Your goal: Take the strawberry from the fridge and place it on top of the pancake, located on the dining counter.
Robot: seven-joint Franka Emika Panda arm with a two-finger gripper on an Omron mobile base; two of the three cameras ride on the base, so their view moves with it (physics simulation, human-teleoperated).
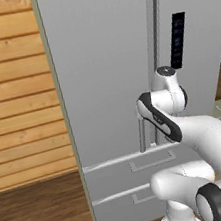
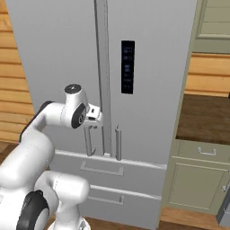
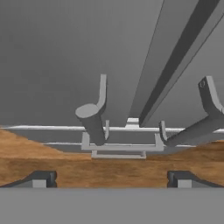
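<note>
A wall of horizontal light-wood planks (image 1: 16, 92) runs left of the appliance in the left base view; the same planking appears at the left edge of the right base view. A dark wood-grain floor (image 1: 43, 214) lies below the planks.

In the right base view, a pale-green base cabinet (image 2: 197, 179) stands directly right of the appliance. It has a shallow drawer front with a small light handle (image 2: 207, 152) above a panelled door. A dark-brown countertop (image 2: 206, 119) lies on this cabinet. A pale-green upper cabinet (image 2: 213, 24) hangs above the countertop, with more wood planking (image 2: 209, 76) between the two.
</note>
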